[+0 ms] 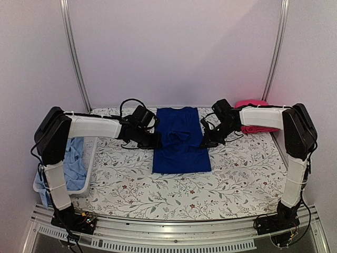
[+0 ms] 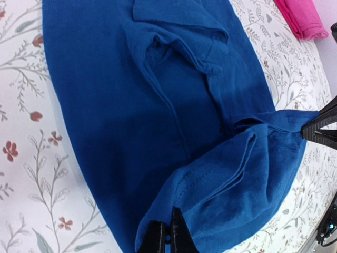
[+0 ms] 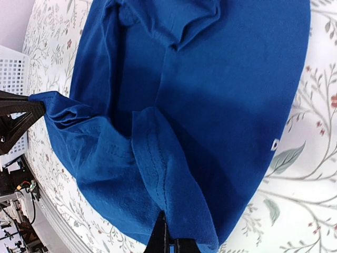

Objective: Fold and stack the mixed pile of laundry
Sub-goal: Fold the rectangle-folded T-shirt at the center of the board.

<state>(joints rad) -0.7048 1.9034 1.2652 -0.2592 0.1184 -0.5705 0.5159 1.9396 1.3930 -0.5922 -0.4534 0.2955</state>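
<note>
Nearest, left of the blue shirt (image 1: 180, 153), a light-blue shirt (image 1: 75, 158) hangs in a white basket (image 1: 88, 171). The blue shirt lies mid-table. The left gripper (image 1: 157, 140) and right gripper (image 1: 205, 141) are clamped on its side edges. Its white print (image 3: 275, 144) is unreadable. A pink garment (image 1: 251, 104) lies beyond it, right.

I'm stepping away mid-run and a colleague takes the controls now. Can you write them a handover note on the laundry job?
Left gripper: shut on the left edge of the royal-blue shirt.
Right gripper: shut on its right edge.
The royal-blue shirt lies mid-table, rumpled at its middle. The red-pink garment is far right and looks folded. The light-blue shirt is in the basket, left.
Left to do: finish this fold, stack it, then fold the light-blue shirt.
</note>
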